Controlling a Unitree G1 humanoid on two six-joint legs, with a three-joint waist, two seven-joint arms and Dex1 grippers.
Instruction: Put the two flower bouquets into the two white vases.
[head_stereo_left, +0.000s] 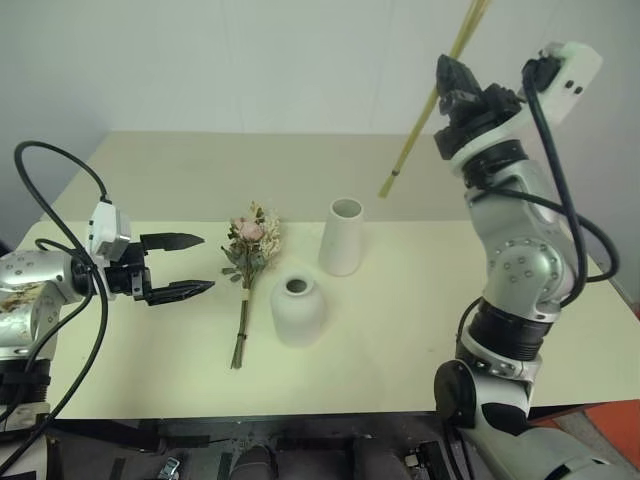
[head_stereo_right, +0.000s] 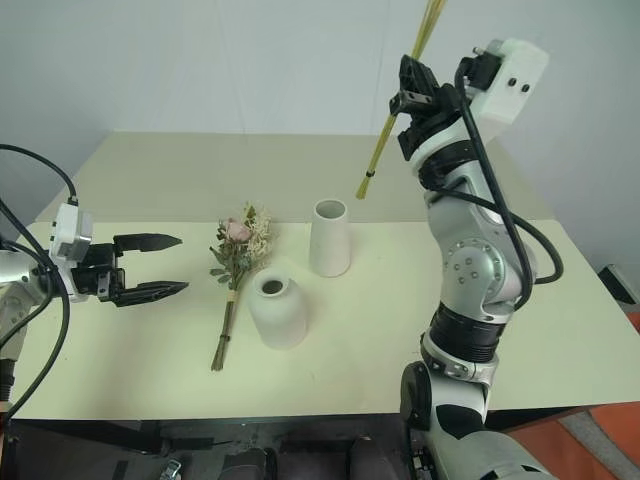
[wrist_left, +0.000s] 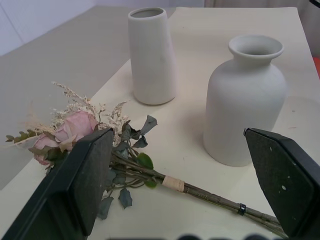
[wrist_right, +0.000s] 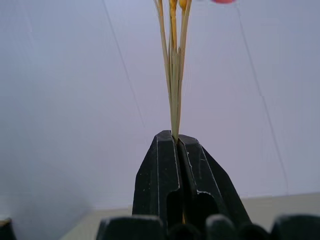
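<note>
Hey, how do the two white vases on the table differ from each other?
The taller tapered white ceramic vase is a plain cone with a wide mouth; the short rounded white ceramic vase bulges out and pinches to a narrow neck with a flared lip. The tall one stands farther back on the cream table, the short one nearer the robot, beside the stems of the pink rose bouquet. Both are matte white, upright and empty.

Worktop (head_stereo_left: 150, 350): plain pale cream, no pattern. Tall vase (head_stereo_left: 342, 237) and round vase (head_stereo_left: 297, 311) beside it: matte white. Rose bouquet (head_stereo_left: 250, 245), just beside the round vase: pink blooms, white sprigs, grey-green leaves, tan binding. Stalk bundle (head_stereo_left: 430, 105), above the tall vase: yellow. Both gripper fingers (head_stereo_left: 178, 240): black.
</note>
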